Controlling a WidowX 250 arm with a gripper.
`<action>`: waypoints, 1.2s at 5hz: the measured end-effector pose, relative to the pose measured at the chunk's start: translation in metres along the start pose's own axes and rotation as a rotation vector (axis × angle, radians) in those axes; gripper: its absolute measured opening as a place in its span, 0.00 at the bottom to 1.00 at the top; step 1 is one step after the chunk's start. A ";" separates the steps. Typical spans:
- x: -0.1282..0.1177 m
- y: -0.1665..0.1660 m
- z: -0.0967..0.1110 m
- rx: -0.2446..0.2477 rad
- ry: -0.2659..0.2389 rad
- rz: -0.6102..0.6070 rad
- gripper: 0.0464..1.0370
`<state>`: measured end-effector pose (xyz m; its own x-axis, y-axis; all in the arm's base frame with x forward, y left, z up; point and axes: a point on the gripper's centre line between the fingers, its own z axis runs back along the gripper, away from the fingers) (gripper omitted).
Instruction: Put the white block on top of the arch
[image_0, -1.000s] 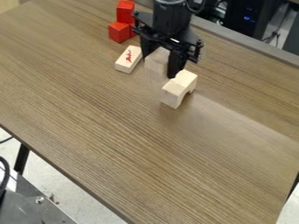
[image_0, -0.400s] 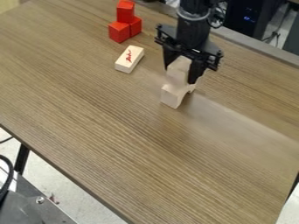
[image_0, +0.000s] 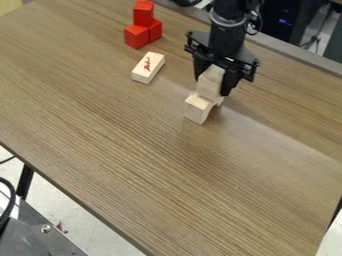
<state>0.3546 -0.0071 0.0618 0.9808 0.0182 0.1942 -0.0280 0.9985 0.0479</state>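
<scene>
Tool, black, two-fingered, pointing down over the upper part of the table; fingers closed on the sides of a block. White block, pale wood, held between them at the top of the arch; whether its full weight rests there, cannot tell. Arch, pale wood, standing on the table directly beneath. Flat block, pale, red marking on its upper face, lying near. Red blocks, three: two side by side, one stacked above, farther off.
</scene>
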 end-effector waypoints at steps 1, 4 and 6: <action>0.000 0.001 0.000 -0.017 0.001 -0.012 0.55; -0.010 0.008 -0.002 -0.020 -0.003 -0.033 0.55; -0.015 0.010 0.000 -0.014 -0.011 -0.035 0.55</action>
